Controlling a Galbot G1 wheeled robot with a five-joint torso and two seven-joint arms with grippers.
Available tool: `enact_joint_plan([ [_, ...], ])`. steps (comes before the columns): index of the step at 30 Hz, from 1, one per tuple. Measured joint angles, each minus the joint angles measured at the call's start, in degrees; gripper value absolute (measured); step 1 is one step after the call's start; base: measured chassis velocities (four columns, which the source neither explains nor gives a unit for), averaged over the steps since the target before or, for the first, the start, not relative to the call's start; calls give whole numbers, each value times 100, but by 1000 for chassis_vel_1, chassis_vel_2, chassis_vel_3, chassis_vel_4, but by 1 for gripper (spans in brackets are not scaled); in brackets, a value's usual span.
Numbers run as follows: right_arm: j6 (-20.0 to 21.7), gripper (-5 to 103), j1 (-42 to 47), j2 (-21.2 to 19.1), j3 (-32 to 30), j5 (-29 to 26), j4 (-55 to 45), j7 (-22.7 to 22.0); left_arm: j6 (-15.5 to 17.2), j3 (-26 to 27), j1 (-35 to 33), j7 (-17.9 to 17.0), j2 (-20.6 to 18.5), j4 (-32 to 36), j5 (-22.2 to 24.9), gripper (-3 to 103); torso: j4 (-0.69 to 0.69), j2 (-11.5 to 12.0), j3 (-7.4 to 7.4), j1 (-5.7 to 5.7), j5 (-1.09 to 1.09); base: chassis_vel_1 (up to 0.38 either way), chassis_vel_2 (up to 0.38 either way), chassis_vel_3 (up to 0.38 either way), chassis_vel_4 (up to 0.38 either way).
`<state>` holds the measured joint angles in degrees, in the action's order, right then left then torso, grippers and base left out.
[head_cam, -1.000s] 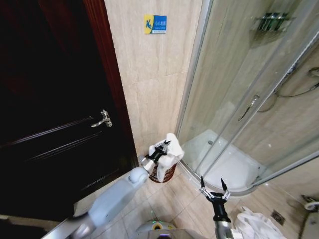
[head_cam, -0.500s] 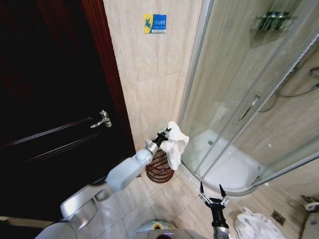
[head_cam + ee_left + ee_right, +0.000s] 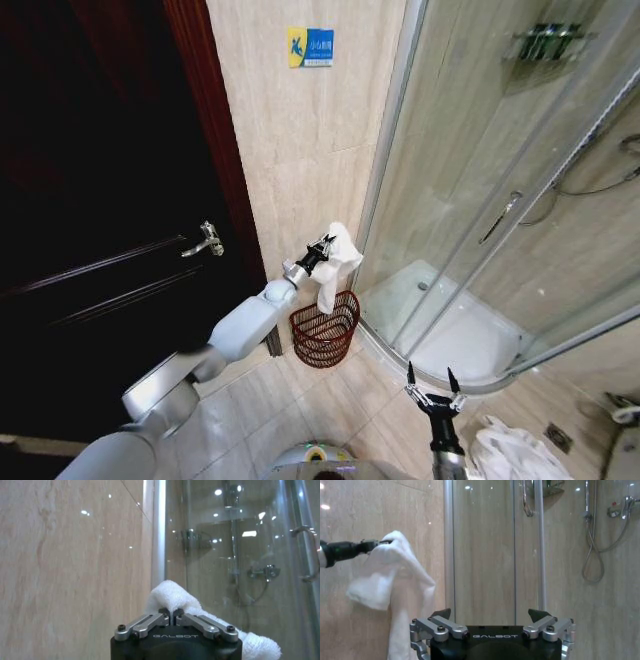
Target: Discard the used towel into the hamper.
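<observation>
Carry step: left end effector (image 3: 322, 247) pinches white towel (image 3: 335, 262), held up above hamper (image 3: 325, 328) on floor by shower. Next: lower over rim, let go. Right end effector (image 3: 432, 383) spread, idle, low.

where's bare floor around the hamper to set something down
Bare tile lies in front of the hamper, between the door and the shower's curved rail. Behind it the hamper is boxed in by the wall. Above it hangs the towel, held by the left gripper. The floor by the right gripper is crowded with white cloth.
</observation>
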<state>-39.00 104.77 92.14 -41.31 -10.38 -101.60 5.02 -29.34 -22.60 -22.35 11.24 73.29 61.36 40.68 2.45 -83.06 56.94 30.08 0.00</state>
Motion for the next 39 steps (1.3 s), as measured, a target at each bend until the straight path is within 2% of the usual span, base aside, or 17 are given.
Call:
enact_joint_plan([
  [6,-10,100,16,0,-14,-9,6,-17,22,13,-571,-49,-117,310,-109,2,0,0,0,0,0,0,0,0,0],
  [13,-19,100,45,0,-22,-11,-5,-98,-1,34,-984,-197,-22,298,-195,2,0,0,0,0,-1,0,0,0,0],
  [21,-76,100,-5,0,-5,-19,89,-111,-95,-289,-907,-400,253,-555,43,2,0,-1,0,0,1,0,0,0,0],
  [23,-129,100,-42,0,-1,-46,173,-114,-102,-575,-693,-442,400,-1005,125,2,0,-1,0,0,1,0,0,0,0],
  [24,-129,100,-42,0,-1,-46,173,-114,-102,-575,-693,-442,400,-1005,125,2,0,-1,0,0,1,0,0,0,0],
  [26,-151,100,-95,0,-3,-85,228,-121,-112,-970,-423,-456,565,-1535,264,2,-1,-1,0,0,0,0,0,0,0],
  [31,-174,100,-166,0,-11,-133,291,-128,-28,-1350,-249,-514,638,-1782,513,2,-1,-1,0,1,1,0,0,0,0],
  [33,-174,100,-231,0,0,-183,346,-129,110,-1870,-100,-612,622,-1898,658,2,-1,-1,0,1,0,0,0,0,0],
  [37,-174,100,-335,0,54,-196,413,-123,347,-2419,131,-844,683,-2176,556,2,0,-1,1,1,1,0,0,0,0],
  [39,-173,100,-347,0,66,-196,416,-119,384,-2488,174,-882,710,-2234,544,2,0,-1,0,1,1,0,0,0,0],
])
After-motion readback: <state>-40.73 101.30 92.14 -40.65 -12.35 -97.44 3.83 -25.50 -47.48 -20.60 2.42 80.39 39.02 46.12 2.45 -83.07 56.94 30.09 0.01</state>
